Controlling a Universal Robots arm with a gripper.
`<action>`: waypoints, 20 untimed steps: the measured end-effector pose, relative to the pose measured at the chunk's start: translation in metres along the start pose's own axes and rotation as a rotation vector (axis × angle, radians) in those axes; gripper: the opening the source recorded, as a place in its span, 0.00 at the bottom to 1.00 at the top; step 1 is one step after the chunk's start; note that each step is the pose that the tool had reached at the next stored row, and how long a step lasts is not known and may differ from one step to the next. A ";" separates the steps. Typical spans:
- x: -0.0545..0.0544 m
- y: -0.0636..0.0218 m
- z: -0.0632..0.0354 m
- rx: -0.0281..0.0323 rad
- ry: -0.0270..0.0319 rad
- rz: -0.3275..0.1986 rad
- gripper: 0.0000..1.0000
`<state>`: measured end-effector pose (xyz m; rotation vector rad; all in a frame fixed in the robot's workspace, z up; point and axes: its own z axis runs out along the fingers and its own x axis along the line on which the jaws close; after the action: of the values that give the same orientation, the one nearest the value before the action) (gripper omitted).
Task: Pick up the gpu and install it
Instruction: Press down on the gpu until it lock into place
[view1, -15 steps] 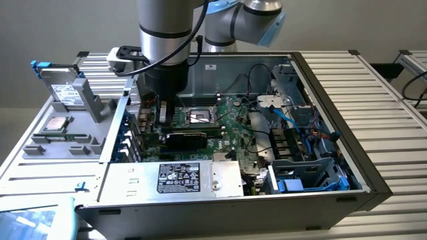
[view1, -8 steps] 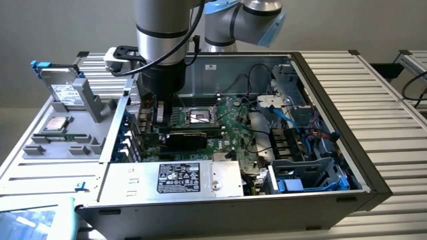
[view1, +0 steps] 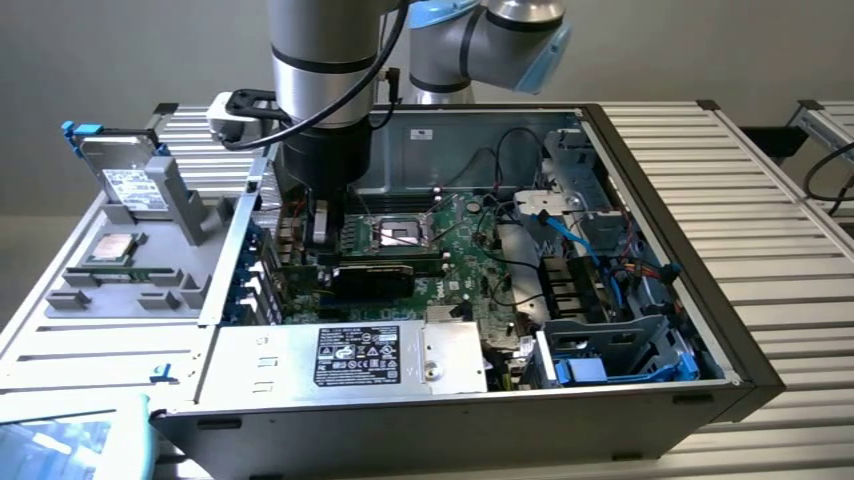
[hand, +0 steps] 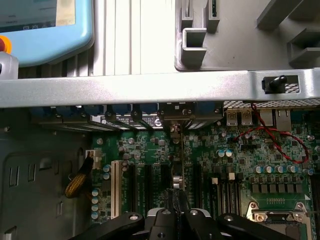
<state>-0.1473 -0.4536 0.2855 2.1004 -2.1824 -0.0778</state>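
hand (hand: 176, 216) — gpu (hand: 176, 187) edge-on between fingers

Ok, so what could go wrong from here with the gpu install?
The tool is shut on the gpu, edge-on over the black slots of the motherboard; slightly off line, it could jam beside its slot. Its bracket end sits close to the case's rear wall and might catch there.

open pc case (view1: 747, 370), motherboard (hand: 210, 155), hard drive (view1: 131, 187).
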 end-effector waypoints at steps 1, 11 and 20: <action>0.000 0.0000 0.0000 0.0000 -0.0001 0.000 0.14; 0.000 0.0001 -0.0001 -0.0001 0.0013 0.000 0.14; -0.002 0.0013 0.0001 0.0001 0.0012 0.000 0.14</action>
<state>-0.1485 -0.4515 0.2855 2.0998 -2.1819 -0.0765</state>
